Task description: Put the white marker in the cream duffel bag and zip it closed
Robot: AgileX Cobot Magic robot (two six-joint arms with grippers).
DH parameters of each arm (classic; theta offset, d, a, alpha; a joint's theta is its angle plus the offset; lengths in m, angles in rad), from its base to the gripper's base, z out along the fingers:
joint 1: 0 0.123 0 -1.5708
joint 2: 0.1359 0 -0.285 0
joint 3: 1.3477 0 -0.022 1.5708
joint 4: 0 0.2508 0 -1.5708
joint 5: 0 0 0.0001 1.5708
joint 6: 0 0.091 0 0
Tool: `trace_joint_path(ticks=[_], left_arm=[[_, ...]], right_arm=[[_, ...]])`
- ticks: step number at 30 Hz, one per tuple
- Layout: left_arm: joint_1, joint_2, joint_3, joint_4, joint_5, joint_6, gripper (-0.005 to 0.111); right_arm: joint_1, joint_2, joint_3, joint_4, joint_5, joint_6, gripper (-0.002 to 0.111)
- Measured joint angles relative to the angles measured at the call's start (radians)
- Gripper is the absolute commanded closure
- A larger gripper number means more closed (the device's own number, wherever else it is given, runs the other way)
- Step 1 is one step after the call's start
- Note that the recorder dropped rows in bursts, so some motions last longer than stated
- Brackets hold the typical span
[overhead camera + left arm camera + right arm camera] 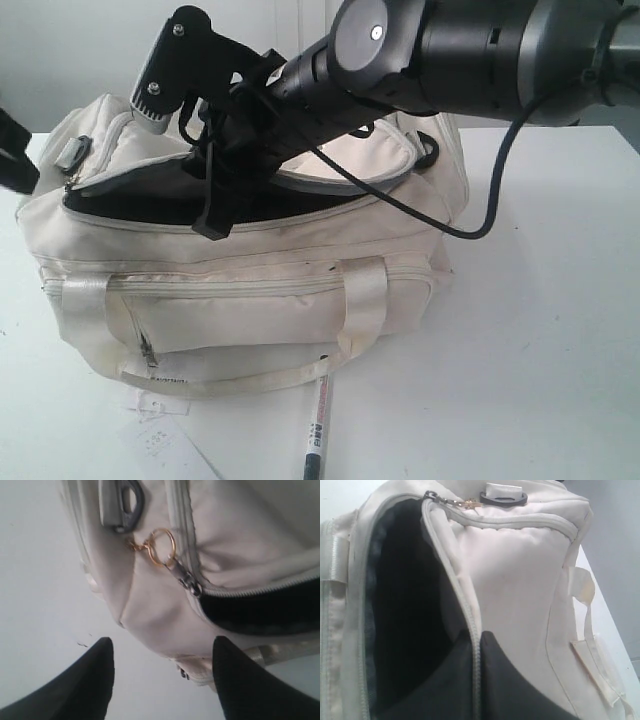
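The cream duffel bag [250,280] lies on the white table with its top zipper open and its dark lining showing. The white marker [318,425] lies on the table in front of the bag, outside it. My right gripper [212,218] reaches across over the opening and is shut [476,642] on the zipper edge of the bag's top flap. My left gripper [162,652] stands open with nothing between its fingers, just off the bag's left end [150,600], below the gold zipper ring [163,546]. In the exterior view it shows only as a dark shape [12,150] at the left edge.
White paper tags [150,432] lie on the table by the bag's front left corner. A black cable [470,210] hangs from the right arm over the bag's right end. A black D-ring [131,502] sits on the bag's end near the left gripper.
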Motion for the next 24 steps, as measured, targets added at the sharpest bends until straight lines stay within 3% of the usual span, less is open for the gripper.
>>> trace_joint_path(ticks=[5, 10, 16, 24], left_arm=[[0.0, -0.096, 0.265, -0.197, -0.202, -0.054, 0.045], [0.0, -0.169, 0.409, -0.276, -0.382, -0.216, 0.045], [0.0, -0.189, 0.495, -0.295, -0.463, -0.497, 0.045], [0.0, -0.181, 0.501, -0.396, -0.553, -0.563, 0.045]], right_arm=[[0.0, 0.0, 0.0, 0.0, 0.002, 0.018, 0.108], [0.0, 0.0, 0.0, 0.0, 0.004, 0.042, 0.108], [0.0, 0.0, 0.0, 0.0, 0.008, 0.07, 0.108], [0.0, 0.0, 0.0, 0.0, 0.015, 0.072, 0.108]])
